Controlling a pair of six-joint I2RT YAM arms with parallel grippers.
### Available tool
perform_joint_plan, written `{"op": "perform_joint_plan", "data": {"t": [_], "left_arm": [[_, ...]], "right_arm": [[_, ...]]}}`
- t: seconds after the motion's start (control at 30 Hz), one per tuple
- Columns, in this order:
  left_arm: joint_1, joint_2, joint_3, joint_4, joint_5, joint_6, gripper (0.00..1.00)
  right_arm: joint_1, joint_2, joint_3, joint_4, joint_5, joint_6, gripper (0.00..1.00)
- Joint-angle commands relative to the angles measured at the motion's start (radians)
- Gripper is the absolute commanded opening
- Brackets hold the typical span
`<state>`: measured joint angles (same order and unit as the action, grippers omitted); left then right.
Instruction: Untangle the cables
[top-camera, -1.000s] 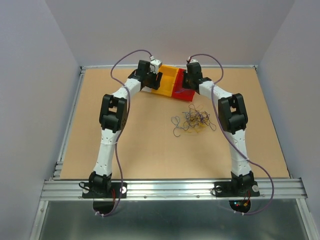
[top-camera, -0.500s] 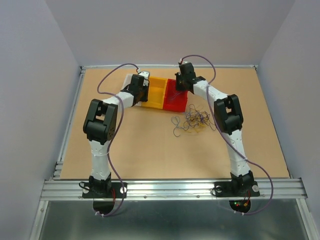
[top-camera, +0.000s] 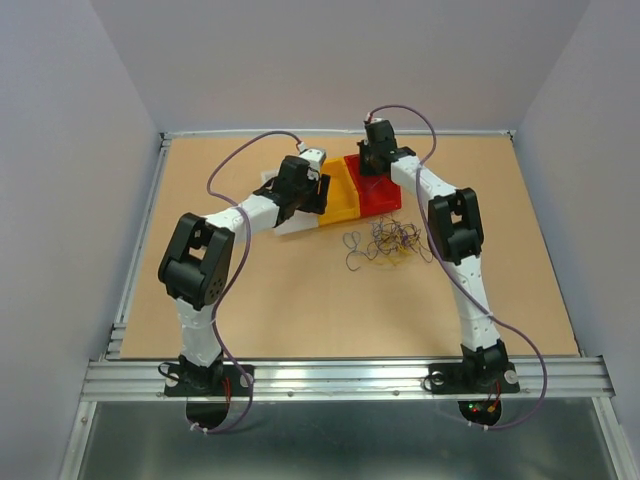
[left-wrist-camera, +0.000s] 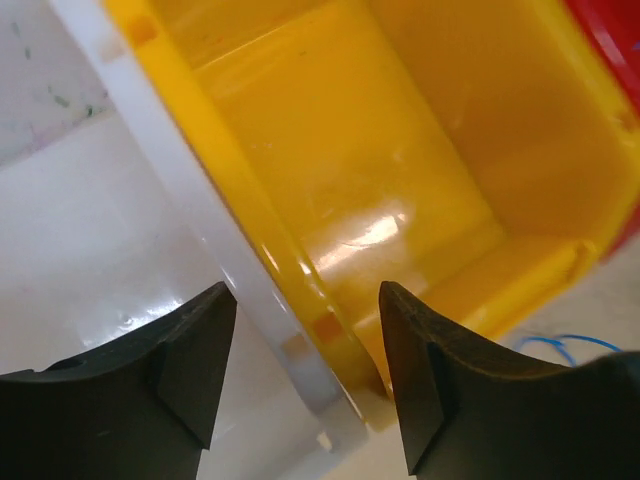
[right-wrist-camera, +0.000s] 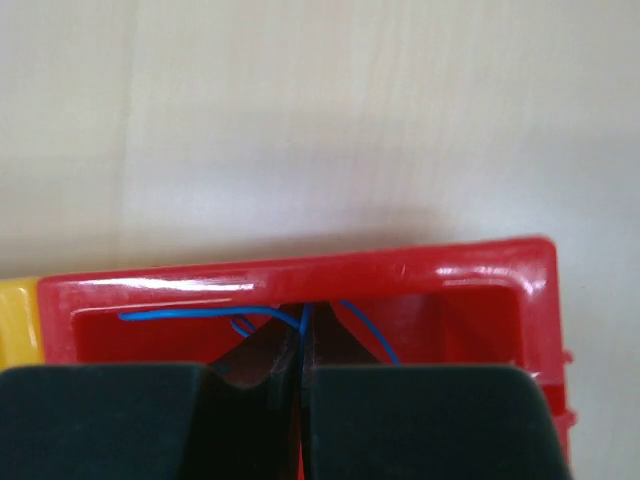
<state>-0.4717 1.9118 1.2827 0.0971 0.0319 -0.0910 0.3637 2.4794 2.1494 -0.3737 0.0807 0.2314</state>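
The cables (top-camera: 388, 240) lie as a small loopy bunch of purple, yellow and dark wires on the table, just in front of the red bin (top-camera: 388, 197). My right gripper (top-camera: 376, 172) is over the red bin (right-wrist-camera: 300, 268), its jaws pressed together on a thin blue wire (right-wrist-camera: 180, 315) that curls inside the bin; it shows in the right wrist view (right-wrist-camera: 301, 338). My left gripper (top-camera: 318, 192) is open, its fingers (left-wrist-camera: 195, 360) straddling the touching walls of the white bin (left-wrist-camera: 190, 200) and the yellow bin (left-wrist-camera: 400, 180). A blue wire loop (left-wrist-camera: 556, 345) shows on the table past the yellow bin.
White (top-camera: 290, 222), yellow (top-camera: 340, 200) and red bins stand in a row at the table's back middle. Thick lavender cables arch over both arms. A raised metal rail (top-camera: 150, 240) edges the table on the left, and grey walls stand on three sides.
The left gripper has swung right and nearer. The row of bins has shifted right, toward the cable bunch. The right gripper stays over the red bin.
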Motion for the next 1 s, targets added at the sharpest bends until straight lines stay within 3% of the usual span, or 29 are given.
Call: {"op": "perform_joint_plan", "data": {"t": [0.0, 0.43, 0.53, 0.57, 0.67, 0.7, 0.97], "left_arm": [[-0.035, -0.105, 0.010, 0.066, 0.111, 0.008, 0.73], [0.028, -0.094, 0.084, 0.023, 0.126, 0.069, 0.77], [0.056, -0.088, 0.069, 0.039, 0.135, 0.085, 0.77], [0.065, -0.065, 0.054, 0.067, 0.120, 0.109, 0.77], [0.070, -0.039, 0.078, 0.064, 0.112, 0.122, 0.77], [0.074, -0.013, 0.107, 0.059, 0.105, 0.123, 0.77], [0.082, -0.002, 0.150, 0.049, 0.122, 0.112, 0.76]], "right_arm": [[-0.014, 0.009, 0.014, 0.019, 0.039, -0.030, 0.01], [0.004, -0.111, -0.152, 0.016, 0.022, -0.073, 0.03], [0.004, -0.126, -0.186, 0.016, -0.033, -0.066, 0.09], [0.004, -0.113, -0.175, 0.016, -0.060, -0.061, 0.17], [0.006, -0.108, -0.151, 0.016, -0.059, -0.046, 0.24], [0.006, -0.111, -0.142, 0.015, -0.059, -0.040, 0.33], [0.012, -0.249, -0.178, 0.013, 0.016, -0.035, 0.50]]}}
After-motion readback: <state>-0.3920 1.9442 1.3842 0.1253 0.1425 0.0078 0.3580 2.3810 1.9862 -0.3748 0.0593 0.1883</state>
